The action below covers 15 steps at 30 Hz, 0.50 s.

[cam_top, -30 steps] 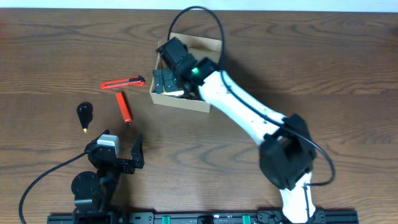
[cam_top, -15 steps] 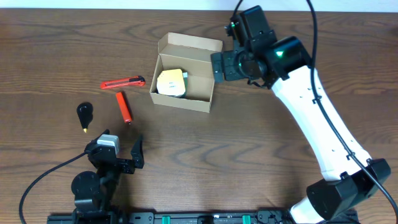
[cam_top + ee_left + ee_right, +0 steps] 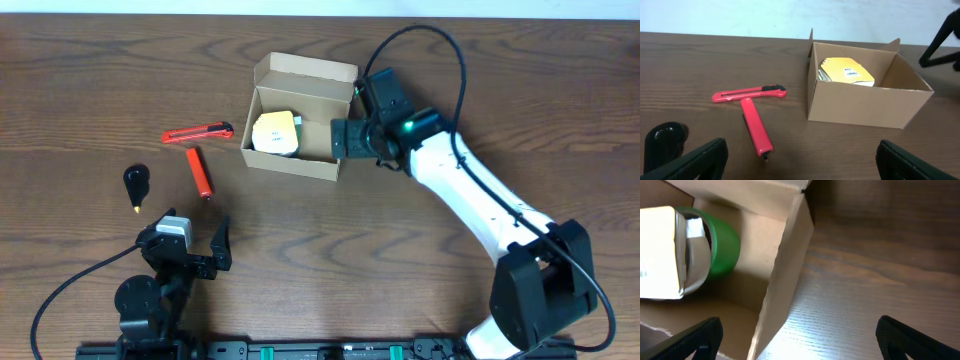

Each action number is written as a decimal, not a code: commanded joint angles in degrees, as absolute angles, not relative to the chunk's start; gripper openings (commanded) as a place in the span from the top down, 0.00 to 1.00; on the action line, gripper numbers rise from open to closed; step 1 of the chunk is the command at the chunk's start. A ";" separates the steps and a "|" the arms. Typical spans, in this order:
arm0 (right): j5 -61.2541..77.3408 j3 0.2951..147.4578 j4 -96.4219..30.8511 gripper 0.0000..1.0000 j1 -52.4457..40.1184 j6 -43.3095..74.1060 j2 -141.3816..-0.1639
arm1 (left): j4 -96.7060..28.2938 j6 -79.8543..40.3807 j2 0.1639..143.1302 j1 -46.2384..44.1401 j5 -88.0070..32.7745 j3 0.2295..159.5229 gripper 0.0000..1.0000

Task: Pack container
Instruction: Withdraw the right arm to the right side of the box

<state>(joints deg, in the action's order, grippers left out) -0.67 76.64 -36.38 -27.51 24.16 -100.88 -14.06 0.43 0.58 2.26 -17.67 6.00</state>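
The tan cardboard container (image 3: pixel 290 164) stands open at the table's middle back, its flap lid (image 3: pixel 305 69) standing up at the far side. Inside lie a yellow-and-white item (image 3: pixel 274 133) and a green item (image 3: pixel 298 122). My right gripper (image 3: pixel 345 138) is open and empty, astride the container's right wall (image 3: pixel 785 280); the green item (image 3: pixel 722 250) shows inside. My left gripper (image 3: pixel 195 255) is open and empty near the front left, facing the container (image 3: pixel 860 105). A red utility knife (image 3: pixel 198 132) and a red marker (image 3: pixel 200 170) lie left of the container.
A black object with a yellow tip (image 3: pixel 135 185) lies at the far left. The knife (image 3: pixel 747 93) and marker (image 3: pixel 756 132) lie beyond my left gripper (image 3: pixel 802 165), left of the container. The right arm reaches in from the front right.
My right gripper was inside the container, then pulled out to the right, leaving the yellow-and-white item there. It has now come back to the container's right wall. The left arm is still.
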 commanded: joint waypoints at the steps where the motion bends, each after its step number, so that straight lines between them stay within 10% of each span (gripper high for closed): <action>1: -0.62 75.11 -34.17 0.01 -28.03 25.74 -100.92 | -14.33 1.26 0.25 2.61 -17.41 4.56 0.05; 15: -5.85 75.16 -36.25 0.01 -26.89 26.09 -105.45 | -14.31 1.28 0.25 2.61 -17.41 4.56 0.05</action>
